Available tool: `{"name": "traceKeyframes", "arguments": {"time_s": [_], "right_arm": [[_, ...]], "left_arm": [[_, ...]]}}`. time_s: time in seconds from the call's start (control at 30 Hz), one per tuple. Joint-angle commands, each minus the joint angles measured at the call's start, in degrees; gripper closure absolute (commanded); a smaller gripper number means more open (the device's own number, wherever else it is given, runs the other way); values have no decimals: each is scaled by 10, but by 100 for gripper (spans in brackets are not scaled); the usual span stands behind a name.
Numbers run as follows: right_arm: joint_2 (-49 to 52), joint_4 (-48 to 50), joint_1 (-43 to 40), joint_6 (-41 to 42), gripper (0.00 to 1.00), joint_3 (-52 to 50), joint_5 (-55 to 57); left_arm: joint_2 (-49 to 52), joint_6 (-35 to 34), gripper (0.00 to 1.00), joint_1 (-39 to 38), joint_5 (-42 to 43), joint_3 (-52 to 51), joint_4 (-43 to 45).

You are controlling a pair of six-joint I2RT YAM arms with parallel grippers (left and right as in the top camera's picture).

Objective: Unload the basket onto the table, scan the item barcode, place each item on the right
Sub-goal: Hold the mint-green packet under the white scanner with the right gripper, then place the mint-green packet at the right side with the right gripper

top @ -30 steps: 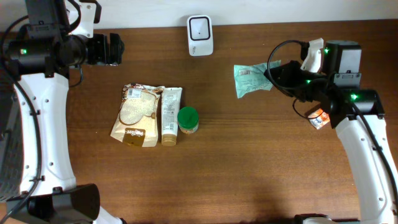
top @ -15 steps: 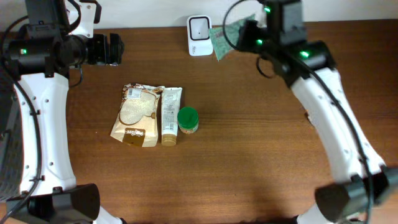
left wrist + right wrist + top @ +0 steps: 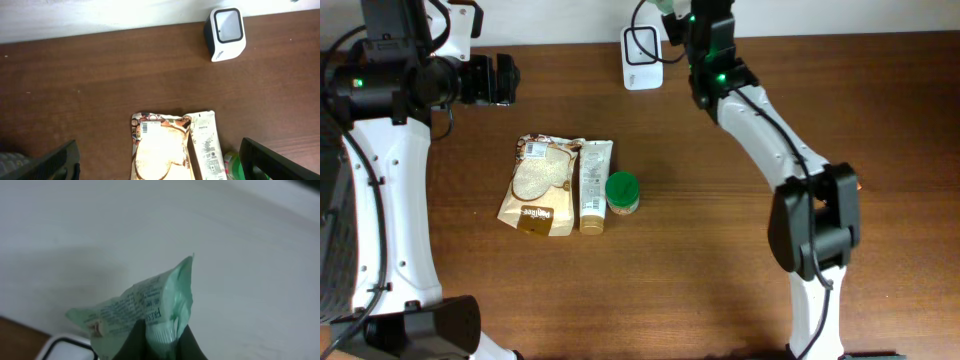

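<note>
Brown wooden table (image 3: 720,260) under a white wall (image 3: 800,18), seen from overhead. A scanner (image 3: 642,57) stands at the far edge. Near the middle lie a bag (image 3: 540,185), a tube (image 3: 593,186) touching its right side, and a green-lidded jar (image 3: 622,193) just beside the tube. The left gripper (image 3: 508,80) hangs over the far left, well apart from them. The right arm (image 3: 760,120) reaches to the far edge just right of the scanner, its tip cut off by the frame.

Left wrist: the fingers (image 3: 55,162) stand wide apart over the bag and tube, and the scanner sits at far right.

Right wrist: the right gripper (image 3: 162,340) has its fingers pinched together on the lower edge of a green packet (image 3: 145,310). The packet is held up against the wall with its printed side showing. The scanner's top edge shows just below it at lower left.
</note>
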Motion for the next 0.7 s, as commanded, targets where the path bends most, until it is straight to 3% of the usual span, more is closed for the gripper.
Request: {"name": "traceKeyframes", "arguments": {"time_s": [0.0, 0.23, 0.67], "right_arm": [[46, 70, 23, -147, 96, 12, 4], [123, 203, 43, -363, 96, 12, 2], [139, 235, 43, -368, 96, 12, -10]], "left_arm": [[1, 10, 1, 2, 6, 2, 2], [1, 9, 1, 2, 6, 2, 2], [1, 10, 1, 2, 6, 2, 2]]}}
